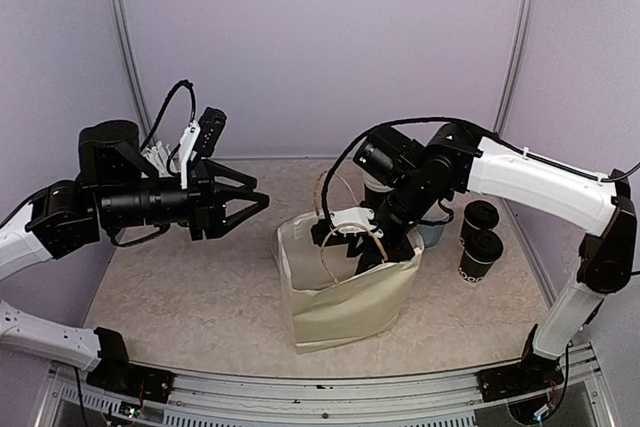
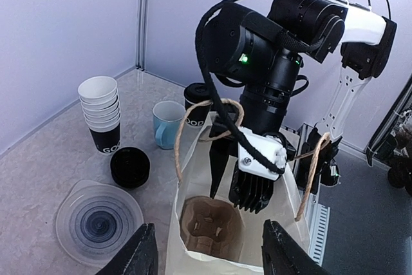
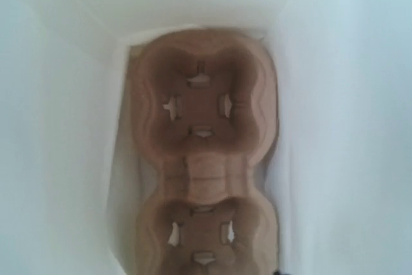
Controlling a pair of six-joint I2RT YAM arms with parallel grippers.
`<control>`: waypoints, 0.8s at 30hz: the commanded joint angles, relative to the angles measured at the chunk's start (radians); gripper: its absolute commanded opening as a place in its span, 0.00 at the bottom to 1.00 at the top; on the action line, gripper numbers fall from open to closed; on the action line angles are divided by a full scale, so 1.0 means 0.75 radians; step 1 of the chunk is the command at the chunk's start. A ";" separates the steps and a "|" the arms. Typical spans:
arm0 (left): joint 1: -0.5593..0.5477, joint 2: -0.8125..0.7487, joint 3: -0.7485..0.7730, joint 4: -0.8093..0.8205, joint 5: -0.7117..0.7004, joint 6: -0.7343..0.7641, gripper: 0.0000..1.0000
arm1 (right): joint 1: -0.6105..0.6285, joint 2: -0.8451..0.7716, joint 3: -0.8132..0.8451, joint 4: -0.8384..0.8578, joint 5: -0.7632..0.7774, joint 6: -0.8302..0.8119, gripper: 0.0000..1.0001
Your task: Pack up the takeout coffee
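Note:
Two takeout coffee cups, black with black lids, stand at the right [image 1: 480, 217] [image 1: 482, 255], and one shows behind the bag in the left wrist view [image 2: 196, 98]. The cream paper bag [image 1: 340, 292] stands mid-table with a brown cardboard cup carrier [image 3: 203, 114] lying at its bottom, both wells empty. My right gripper [image 1: 352, 252] reaches down into the bag's mouth. One black finger [image 2: 219, 165] stands well off to the side of its body and holds nothing. My left gripper [image 1: 250, 212] hovers open to the left of the bag, apart from it.
A light blue mug [image 2: 168, 123] stands behind the bag. In the left wrist view a stack of paper cups [image 2: 101, 111], a pile of black lids [image 2: 130, 167] and clear lids [image 2: 96, 220] lie to the bag's left. Twine handles [image 2: 183, 140] arch over the bag's mouth.

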 commanded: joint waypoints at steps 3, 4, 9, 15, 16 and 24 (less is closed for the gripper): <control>0.023 0.044 0.099 -0.045 -0.018 0.004 0.59 | -0.064 -0.072 0.101 -0.046 -0.080 -0.018 0.46; 0.025 0.054 0.106 -0.046 -0.022 0.010 0.61 | -0.071 -0.085 0.110 -0.037 -0.106 -0.020 0.46; 0.043 0.164 0.166 -0.022 -0.023 0.024 0.73 | -0.084 -0.173 0.073 0.044 -0.193 -0.046 0.55; 0.050 0.391 0.289 -0.039 0.011 0.008 0.76 | -0.095 -0.202 0.012 0.087 -0.199 -0.040 0.57; 0.051 0.422 0.293 -0.030 0.050 0.001 0.76 | -0.095 -0.205 0.006 0.091 -0.200 -0.040 0.57; 0.055 0.544 0.307 0.025 0.267 -0.039 0.71 | -0.095 -0.236 -0.018 0.093 -0.199 -0.037 0.57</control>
